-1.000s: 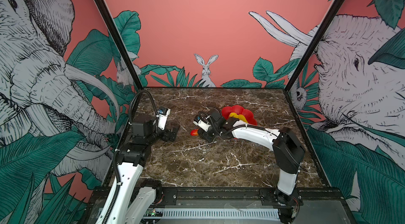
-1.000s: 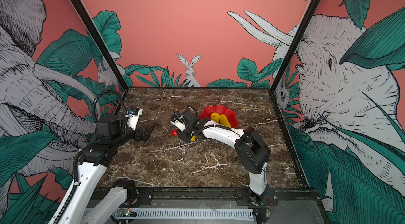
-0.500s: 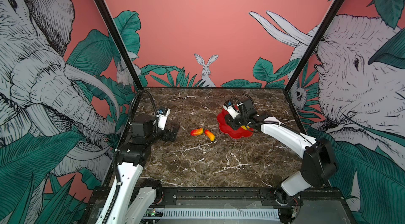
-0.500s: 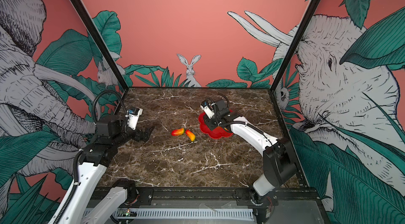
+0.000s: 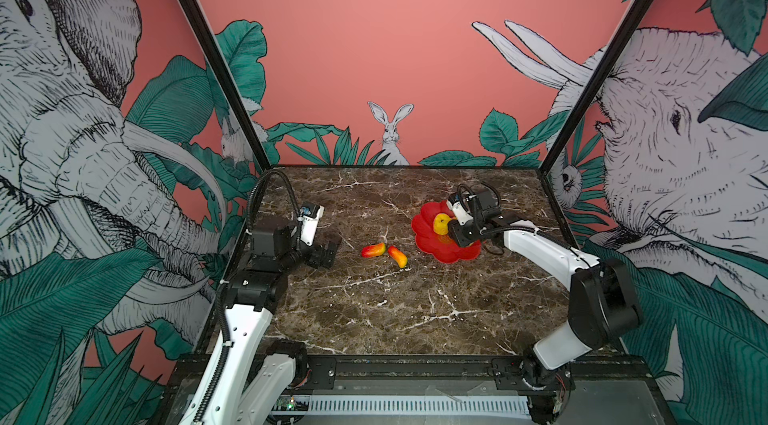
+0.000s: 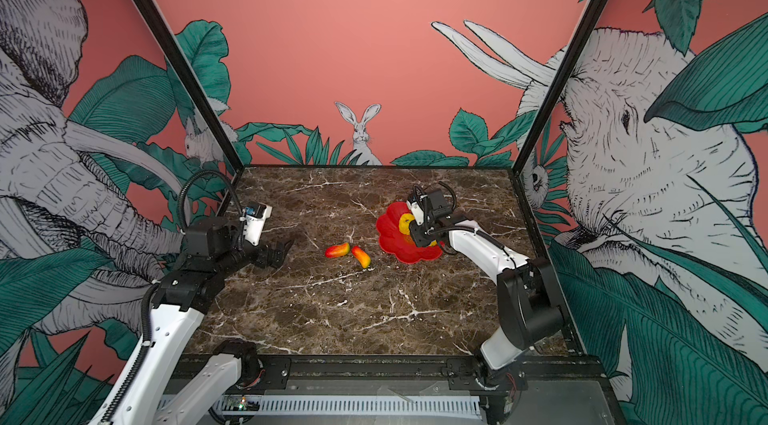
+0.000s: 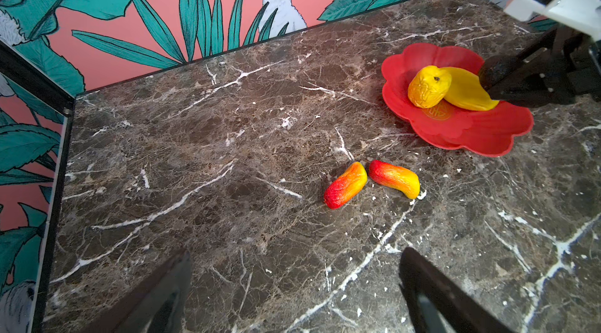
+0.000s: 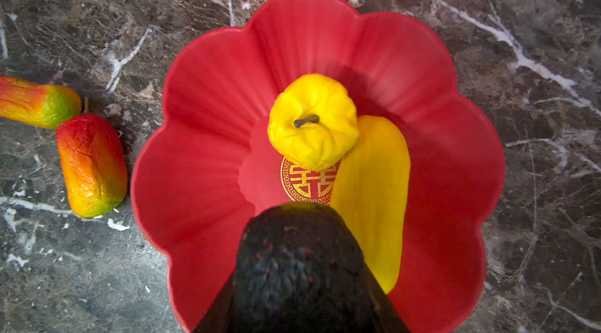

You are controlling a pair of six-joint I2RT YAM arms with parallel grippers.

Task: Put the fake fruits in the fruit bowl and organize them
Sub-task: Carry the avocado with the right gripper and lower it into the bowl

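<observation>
The right claw (image 7: 514, 80) grips the dark oval fruit (image 8: 297, 250) above the right side of the red flower bowl (image 8: 208, 87), seemingly to seat it beside the round yellow fruit (image 8: 312, 123) and the long yellow one (image 8: 374, 185) inside; two red-orange pieces (image 7: 345, 185) (image 7: 395, 177) wait on the marble (image 7: 227, 152) to its left.
</observation>
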